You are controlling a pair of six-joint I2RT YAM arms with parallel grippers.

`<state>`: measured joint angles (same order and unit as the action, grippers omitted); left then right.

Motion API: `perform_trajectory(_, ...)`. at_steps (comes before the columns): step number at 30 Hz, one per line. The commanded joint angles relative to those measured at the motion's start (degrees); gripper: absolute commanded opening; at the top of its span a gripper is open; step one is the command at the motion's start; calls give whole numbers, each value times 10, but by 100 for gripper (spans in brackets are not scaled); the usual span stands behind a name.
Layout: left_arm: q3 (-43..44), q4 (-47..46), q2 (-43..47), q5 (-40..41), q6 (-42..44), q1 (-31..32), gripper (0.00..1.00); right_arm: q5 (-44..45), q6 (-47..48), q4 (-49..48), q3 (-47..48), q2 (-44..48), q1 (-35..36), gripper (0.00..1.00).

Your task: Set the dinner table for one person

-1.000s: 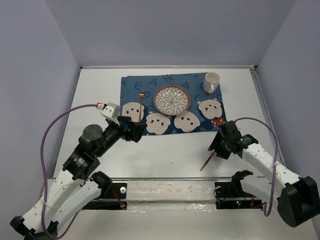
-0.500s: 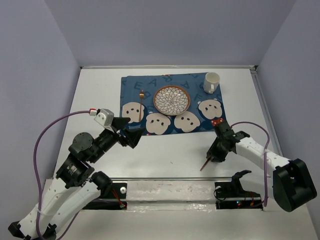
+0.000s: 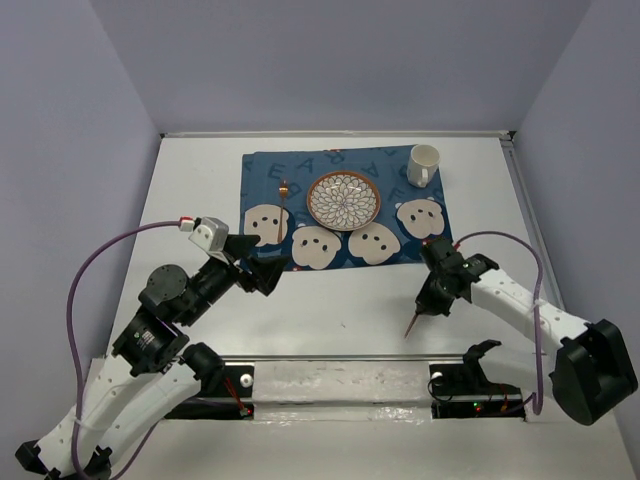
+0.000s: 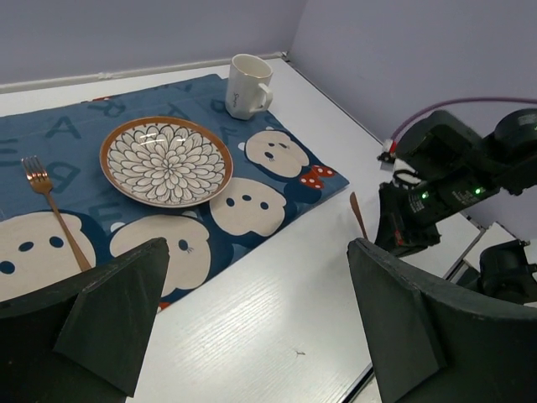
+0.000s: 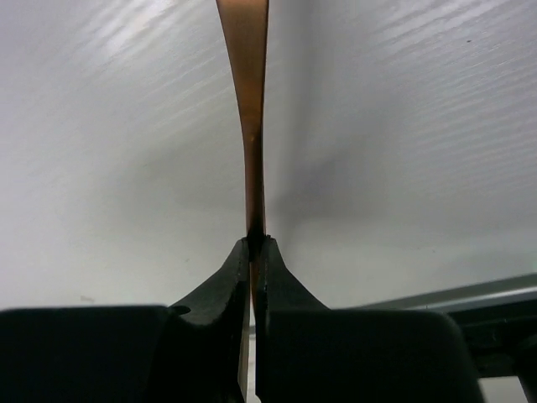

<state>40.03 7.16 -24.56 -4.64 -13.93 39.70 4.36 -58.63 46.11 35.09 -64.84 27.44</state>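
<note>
The dinner table (image 3: 340, 300) is a white tabletop with a blue bear-print cloth (image 3: 262, 175) at its back. On the cloth are a patterned plate (image 3: 343, 200), a copper fork (image 3: 285, 200) to its left and a white mug (image 3: 423, 165) at the right corner. A thin copper-coloured utensil (image 3: 412, 324) is held over the bare tabletop just below the cloth's right end. My right gripper (image 3: 428, 300) is shut on it; the right wrist view shows the flat strip (image 5: 247, 101) pinched at the fingertips (image 5: 243, 260). My left gripper (image 3: 262, 262) hangs open over the cloth's near left edge, holding nothing.
A metal rail (image 3: 340, 380) with the arm bases runs along the near edge. Purple cables (image 3: 95, 270) loop beside both arms. Walls close off the left, back and right of the tabletop. In the left wrist view the right arm (image 4: 445, 180) stands at the right.
My right gripper has closed onto the copper utensil after shifting slightly toward it. My left arm drew back from the cloth's edge early on and has since held still, open.
</note>
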Motion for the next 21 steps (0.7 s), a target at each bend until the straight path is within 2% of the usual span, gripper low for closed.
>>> perform_trajectory(1, 9, -15, -9, 11, 11, 1, 99, 98, 46, 56, 138, 16, 39, 0)
perform_trajectory(3, 9, -15, -15, 14, 10, -1, 99, 112, 92, 40, 180, -8, 52, 0)
perform_trajectory(4, 9, -16, -16, 16, 10, -3, 99, 119, 146, 30, 200, -25, 52, 0)
perform_trajectory(10, 6, -16, -29, 27, 8, -27, 99, 182, 356, -80, 323, -227, 52, 0)
perform_trajectory(15, 4, -21, -40, 22, 7, -49, 99, 91, 466, -121, 444, -339, 8, 0)
perform_trajectory(21, 3, -21, -48, 19, 7, -69, 99, 27, 503, -115, 518, -431, -49, 0)
